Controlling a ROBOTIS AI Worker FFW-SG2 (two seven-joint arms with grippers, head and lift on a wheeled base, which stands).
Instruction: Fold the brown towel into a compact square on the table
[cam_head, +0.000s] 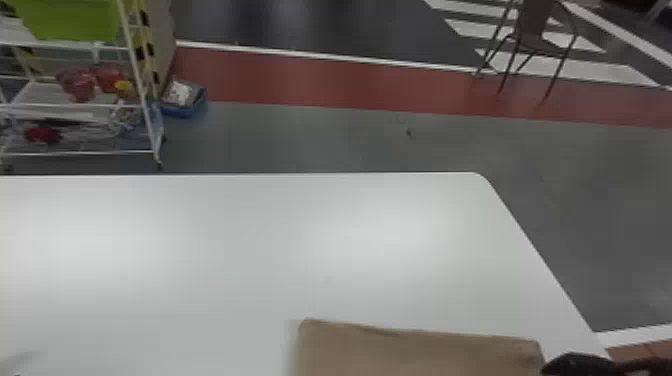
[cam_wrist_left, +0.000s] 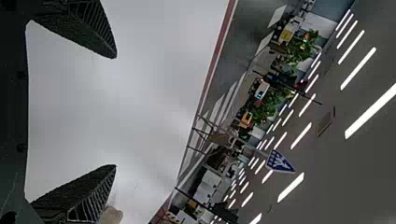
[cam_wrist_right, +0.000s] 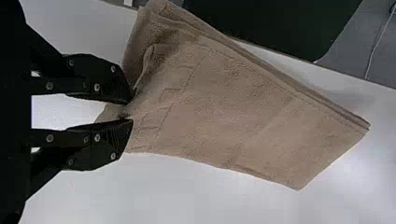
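Right hand (cam_head: 575, 364) is opening at one end of the brown towel (cam_wrist_right: 233, 107), which is positioned, layered, at the counter's (cam_head: 250, 250) right side; left hand (cam_wrist_left: 116, 111) is spread wide.

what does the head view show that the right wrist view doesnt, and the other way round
Head view: the white wheeled rack with a green panel, the blue bin, the chair and the red floor stripe.

Right wrist view: the towel's stacked edge layers, the large dark shape past the table edge and a thin pale line across the floor.

Both: the brown towel, the white table, grey floor and the right gripper, beside the towel at the head view's lower right.
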